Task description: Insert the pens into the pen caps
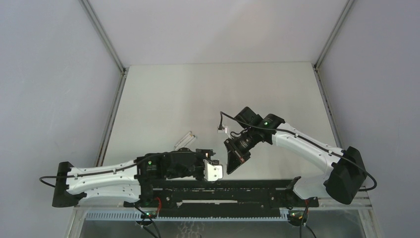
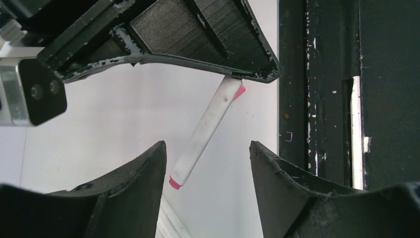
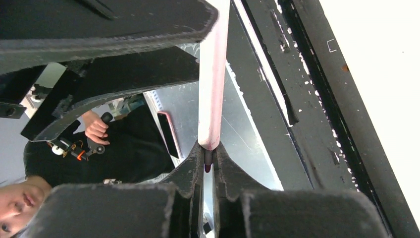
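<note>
My right gripper (image 3: 208, 151) is shut on the dark red tip of a white pen (image 3: 213, 74). The pen sticks straight out from its fingers. In the left wrist view this pen (image 2: 205, 126) hangs slanted from the right gripper's fingers (image 2: 198, 34), with pink at both ends, above the table. My left gripper (image 2: 207, 148) is open and empty, and the pen's pink rear end lies between its fingertips, nearer the left one. In the top view the two grippers, left (image 1: 214, 171) and right (image 1: 233, 159), meet near the front rail. More white pens (image 1: 185, 140) lie on the table. No caps show.
The black front rail (image 1: 237, 191) runs close beside both grippers and also shows in the left wrist view (image 2: 322, 99). White walls enclose the table (image 1: 218, 94) on three sides. A person sits beyond the rail (image 3: 74, 148).
</note>
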Motion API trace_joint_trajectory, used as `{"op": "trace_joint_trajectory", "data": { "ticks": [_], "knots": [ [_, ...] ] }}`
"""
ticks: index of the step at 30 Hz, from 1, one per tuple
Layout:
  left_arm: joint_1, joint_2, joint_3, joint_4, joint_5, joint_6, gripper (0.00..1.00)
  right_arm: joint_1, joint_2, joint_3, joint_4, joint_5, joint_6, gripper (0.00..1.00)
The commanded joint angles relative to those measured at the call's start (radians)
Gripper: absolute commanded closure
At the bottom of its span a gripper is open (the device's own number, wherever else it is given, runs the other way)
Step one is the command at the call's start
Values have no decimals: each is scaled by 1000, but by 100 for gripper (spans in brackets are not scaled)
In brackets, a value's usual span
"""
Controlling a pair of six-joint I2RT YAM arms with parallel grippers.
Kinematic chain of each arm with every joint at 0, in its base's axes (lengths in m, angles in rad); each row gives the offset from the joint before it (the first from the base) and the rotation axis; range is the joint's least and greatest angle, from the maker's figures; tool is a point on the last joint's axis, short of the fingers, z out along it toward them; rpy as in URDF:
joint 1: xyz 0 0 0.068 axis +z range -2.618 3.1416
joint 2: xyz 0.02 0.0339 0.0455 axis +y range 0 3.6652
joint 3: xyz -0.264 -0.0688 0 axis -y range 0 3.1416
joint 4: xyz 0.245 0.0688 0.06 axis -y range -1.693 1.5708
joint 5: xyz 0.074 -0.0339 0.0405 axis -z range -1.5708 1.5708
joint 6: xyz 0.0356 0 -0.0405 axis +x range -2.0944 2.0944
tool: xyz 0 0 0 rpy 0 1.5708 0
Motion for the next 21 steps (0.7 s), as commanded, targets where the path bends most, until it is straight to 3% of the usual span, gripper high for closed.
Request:
{"op": "trace_joint_trajectory", "data": {
  "ticks": [1, 16, 19, 21],
  "knots": [
    [-13, 31, 39, 16, -1, 16, 34, 20, 15, 59, -38, -42, -51, 100],
    [-94, 90, 35, 40, -119, -2, 65, 43, 24, 87, -64, -65, -66, 100],
    [-108, 95, 35, 39, -135, -13, 80, 43, 25, 87, -63, -65, -63, 100],
    [-115, 96, 35, 45, -165, -28, 96, 43, 25, 90, -66, -61, -67, 100]
  ]
}}
